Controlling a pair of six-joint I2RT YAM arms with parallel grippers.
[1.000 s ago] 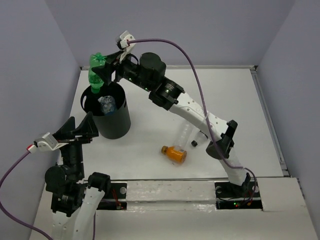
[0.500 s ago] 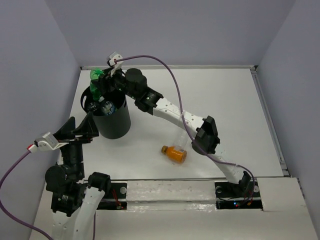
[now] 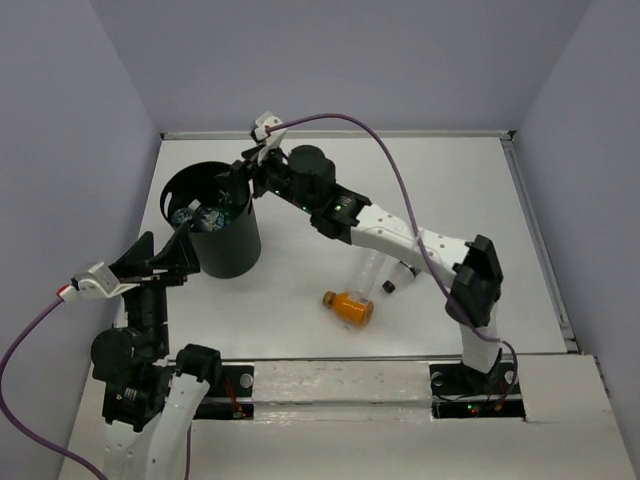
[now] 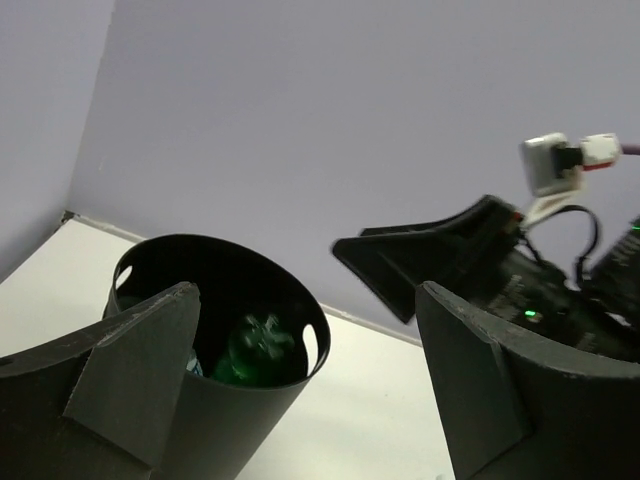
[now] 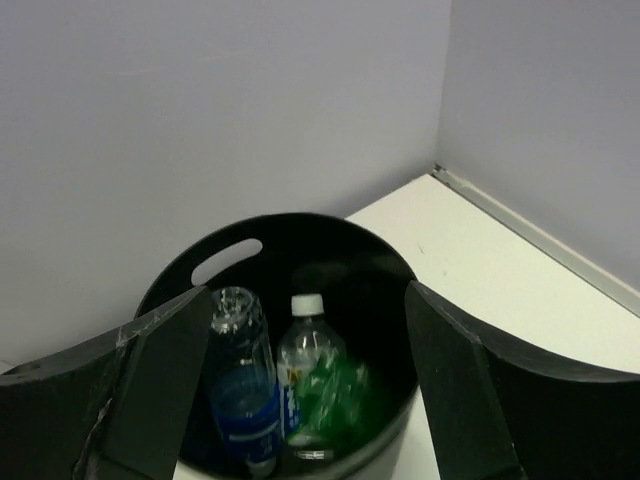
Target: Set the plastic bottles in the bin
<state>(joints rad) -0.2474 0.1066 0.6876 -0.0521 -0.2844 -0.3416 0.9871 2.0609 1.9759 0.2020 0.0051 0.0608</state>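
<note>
**Bin (image 3: 232, 255) partly filled**

Bin stands by the worktop's (image 3: 450, 180) far left corner. It holds the green bottle (image 5: 330, 395), a blue-labelled bottle (image 5: 240, 405) and a white-capped bottle (image 5: 303, 345). The orange bottle (image 3: 350, 307) and a clear bottle (image 3: 373, 268) lie toward the near edge's middle. The right gripper (image 3: 238, 188) hovers over the rim, fingers spread and empty. The left gripper (image 3: 163, 255) is beside the bin, fingers also released.

No words I can read anywhere. The blue label on the clear bottle (image 5: 243, 412), low between my right jaws and inside the bin (image 5: 345, 243), shows colour only — its print is too blurred.
</note>
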